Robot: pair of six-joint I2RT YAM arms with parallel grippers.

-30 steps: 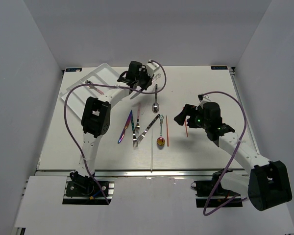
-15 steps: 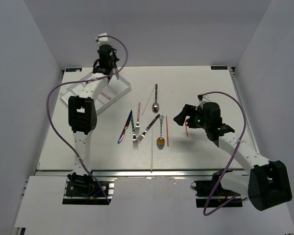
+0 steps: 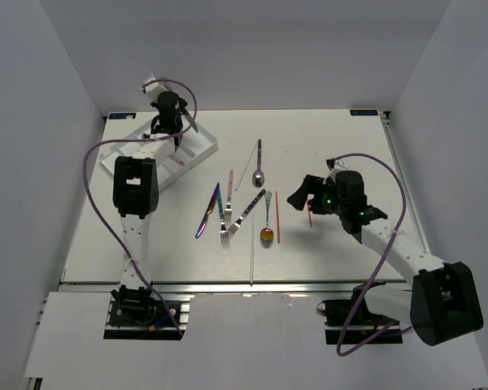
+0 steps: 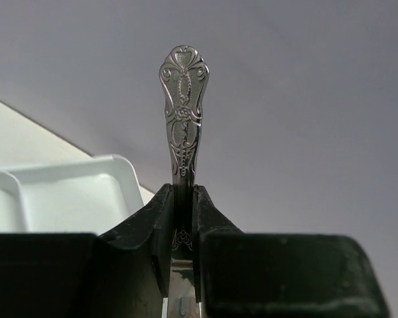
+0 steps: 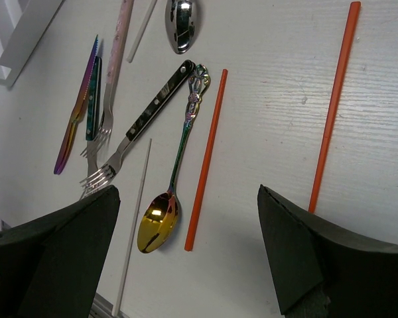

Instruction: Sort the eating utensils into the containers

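- The white cutlery tray (image 3: 202,146) sits at the far left corner of the table (image 3: 333,146), set at an angle. The left arm's own links cover much of the tray in the top view. A slim pinkish piece (image 3: 176,160) lies in one of its compartments.
- The left gripper (image 4: 184,199) hangs above the far part of the tray. Its fingers pinch a silver utensil with an ornate handle (image 4: 184,99), which stands upright. Its working end is hidden, so I cannot tell whether it is a spoon or a fork.
- At mid-table lies the loose cluster. The iridescent knife (image 5: 76,122) lies just beside a dark teal-handled fork.
- A black-handled fork (image 5: 142,122) slants across. Its handle end is close by the handle tip of the gold-bowled rainbow spoon (image 5: 176,175).
- A silver spoon (image 3: 259,166) lies farther back. A thin white stick (image 3: 246,169) is beside it, and a second white stick (image 5: 132,232) is nearer the front edge.
- A red stick (image 5: 205,159) lies just right of the rainbow spoon, roughly parallel to it.
- The right gripper (image 3: 297,197) hovers right of the cluster with its fingers spread wide and nothing between them.
- A second red stick (image 5: 331,109) lies apart from the rest. The right gripper partly hides it in the top view.
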